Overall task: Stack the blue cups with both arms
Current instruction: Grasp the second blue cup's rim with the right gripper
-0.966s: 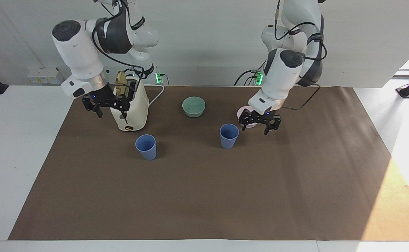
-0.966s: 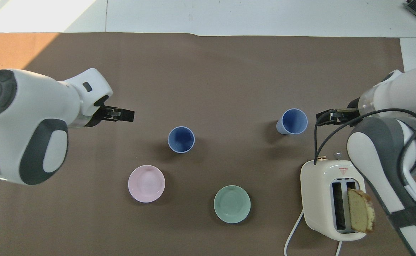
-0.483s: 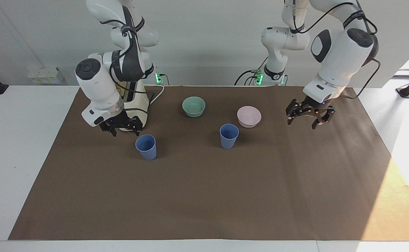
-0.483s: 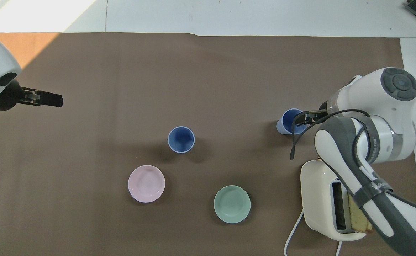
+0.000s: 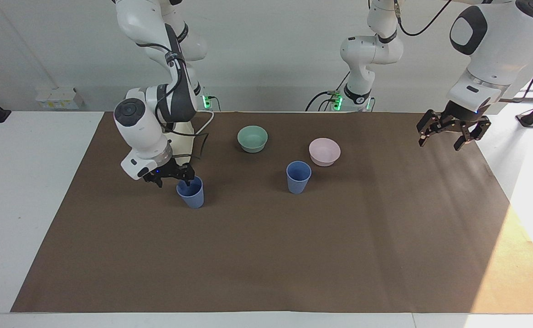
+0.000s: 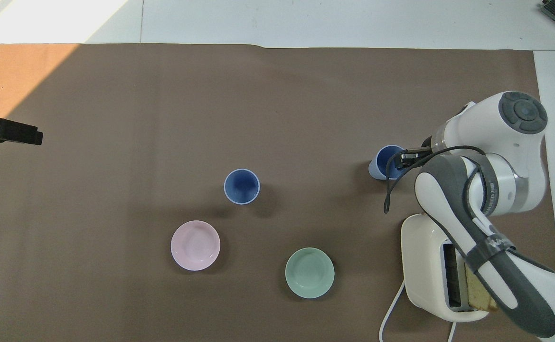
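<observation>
Over the last second the right gripper (image 5: pixel 171 177) came down from beside the toaster (image 6: pixel 436 266) to the blue cup (image 5: pixel 191 193) at the right arm's end of the table. One finger now dips inside the rim with the other outside the wall toward the toaster, jaws apart and straddling the wall, not yet pinched as far as I can tell. In the same interval the left gripper (image 5: pixel 448 131) swung away from the pink bowl (image 5: pixel 324 151) and up, and now hangs over the mat's (image 5: pixel 266 255) edge at the left arm's end, jaws open and empty, well apart from everything. Neither cup has moved: the second blue cup (image 5: pixel 298 176) stands upright mid-table, just beside the pink bowl and farther from the robots than it; the green bowl (image 5: pixel 252 138) sits nearer the robots. Judgement: the grasp on the first cup is the step in hand and stacking has not begun. Room: the toaster stands close to the right arm's wrist, so a lift is best kept clear of it. The stretch of mat between the two cups is bare, and so is the whole half farther from the robots. The left arm's withdrawal leaves the middle cup unobstructed from above.
</observation>
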Controlling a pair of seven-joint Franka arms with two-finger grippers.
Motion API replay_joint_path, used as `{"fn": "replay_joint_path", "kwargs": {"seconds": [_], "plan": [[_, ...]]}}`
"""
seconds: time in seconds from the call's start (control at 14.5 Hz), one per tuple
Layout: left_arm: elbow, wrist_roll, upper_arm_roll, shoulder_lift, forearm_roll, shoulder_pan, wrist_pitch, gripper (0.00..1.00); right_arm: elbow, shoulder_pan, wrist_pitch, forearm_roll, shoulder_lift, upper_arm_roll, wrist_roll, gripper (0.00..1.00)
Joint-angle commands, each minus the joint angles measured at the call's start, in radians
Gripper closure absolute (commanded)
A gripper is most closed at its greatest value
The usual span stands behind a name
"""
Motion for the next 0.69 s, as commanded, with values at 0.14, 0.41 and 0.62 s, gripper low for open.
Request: {"fn": "replay_joint_path", "kwargs": {"seconds": [0.14,0.41,0.62], "plan": [[0.052,0.011,-0.014,0.007,0.032,0.044,-0.094,0.0,-0.004,-0.003,0.024,0.014,0.006,0.002,-0.015,1.0],[0.053,0.011,-0.011,0.007,0.032,0.046,-0.125,0.0,0.049,0.014,0.0,0.015,0.023,0.002,-0.009,1.0],[0.046,0.006,-0.014,-0.006,0.031,0.046,-0.131,0.0,0.152,0.048,-0.12,0.017,0.018,0.019,0.014,1.0]]}}
